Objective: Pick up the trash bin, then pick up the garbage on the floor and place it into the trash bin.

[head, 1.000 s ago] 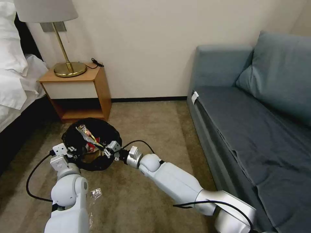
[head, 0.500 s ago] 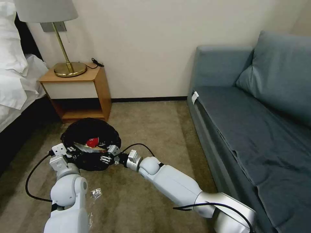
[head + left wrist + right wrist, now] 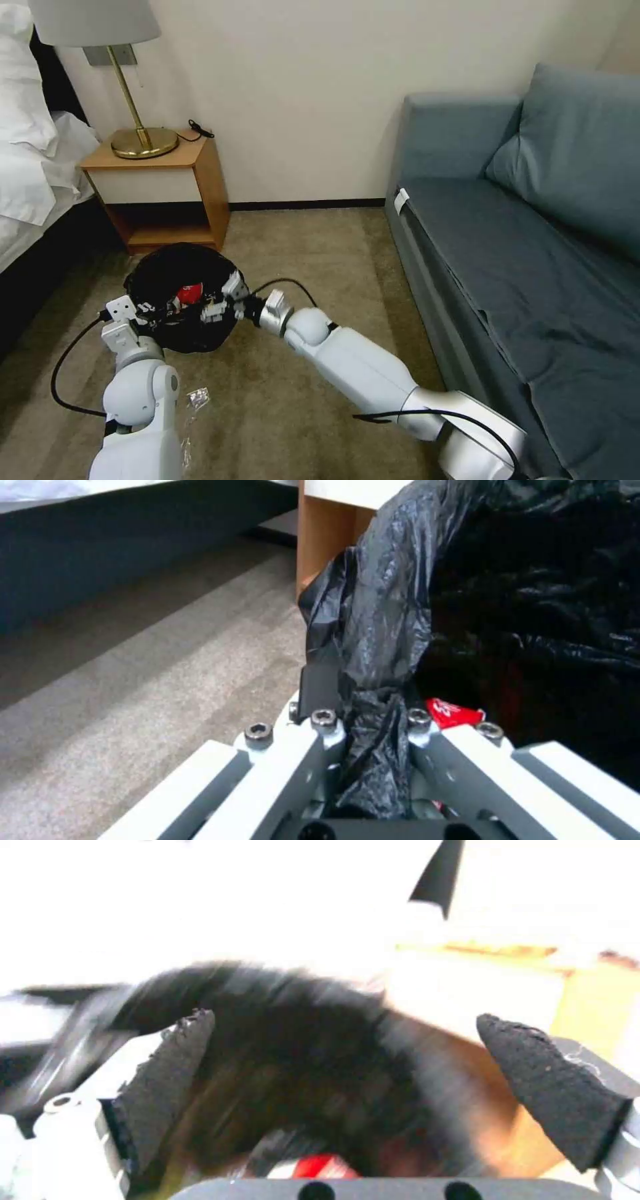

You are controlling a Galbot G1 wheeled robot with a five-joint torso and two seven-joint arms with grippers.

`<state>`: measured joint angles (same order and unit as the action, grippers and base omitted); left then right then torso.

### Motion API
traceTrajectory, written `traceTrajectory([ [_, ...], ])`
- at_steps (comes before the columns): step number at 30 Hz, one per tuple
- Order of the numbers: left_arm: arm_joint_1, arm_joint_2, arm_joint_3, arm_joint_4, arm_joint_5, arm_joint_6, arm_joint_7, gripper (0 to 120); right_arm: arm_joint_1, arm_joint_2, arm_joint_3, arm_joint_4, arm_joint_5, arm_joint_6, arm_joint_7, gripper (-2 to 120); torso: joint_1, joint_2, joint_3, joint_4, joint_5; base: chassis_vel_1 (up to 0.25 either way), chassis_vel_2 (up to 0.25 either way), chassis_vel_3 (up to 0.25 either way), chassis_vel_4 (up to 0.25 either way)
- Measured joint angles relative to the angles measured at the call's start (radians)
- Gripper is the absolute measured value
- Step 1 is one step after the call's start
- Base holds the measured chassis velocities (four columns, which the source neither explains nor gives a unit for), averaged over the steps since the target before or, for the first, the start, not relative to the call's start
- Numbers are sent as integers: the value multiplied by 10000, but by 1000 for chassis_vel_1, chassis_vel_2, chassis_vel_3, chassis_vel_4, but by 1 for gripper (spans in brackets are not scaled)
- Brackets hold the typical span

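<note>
Above the carpet [image 3: 300, 253], the left gripper [image 3: 363, 730] pinches the bin [image 3: 183, 303] liner at its 8 o'clock rim; the right gripper [image 3: 223, 300] hangs spread at 3 o'clock. A red wrapper [image 3: 189, 292] lies inside, mostly hidden.

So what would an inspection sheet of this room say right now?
Surface: beige carpet.
Job's things: trash bin holds a red-and-white snack bag.
Clutter: clear wrapper on the carpet beside the left arm.
Grippers: left gripper shut on the bin's black bag; right gripper open over the bin.
Cables: black leads loop off both wrists.
Surroundings: nightstand, lamp, blue sofa, bed.
</note>
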<state>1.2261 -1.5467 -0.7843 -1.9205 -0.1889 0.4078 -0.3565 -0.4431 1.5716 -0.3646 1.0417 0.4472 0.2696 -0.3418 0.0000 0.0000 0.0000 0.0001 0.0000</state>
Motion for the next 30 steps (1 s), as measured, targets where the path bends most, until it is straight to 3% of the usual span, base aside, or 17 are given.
traceTrajectory([
  [6, 17, 56, -31, 11, -51, -8, 17, 2, 124, -320, 1178, 721, 187, -150, 124, 100, 0, 0, 0, -2, 1, 0, 0, 0, 0],
  [14, 80, 177, -136, -24, -248, -15, 44, 2, -1085, -1322, 3399, 1834, 227, -203, 243, 100, 0, 0, 0, -3, 3, 0, 0, 0, 0],
  [24, -23, 176, -112, 7, -421, 19, 33, 2, -2321, -1523, 4908, 2199, 77, -75, 215, 100, 0, 0, 0, -2, 3, 0, 0, 0, 0],
  [30, -284, 174, -49, 308, -1500, 242, -496, 2, -2809, -1493, 5315, 2297, 0, 53, 88, 100, 0, 0, 0, -1, 0, 0, 0, 0, 0],
])
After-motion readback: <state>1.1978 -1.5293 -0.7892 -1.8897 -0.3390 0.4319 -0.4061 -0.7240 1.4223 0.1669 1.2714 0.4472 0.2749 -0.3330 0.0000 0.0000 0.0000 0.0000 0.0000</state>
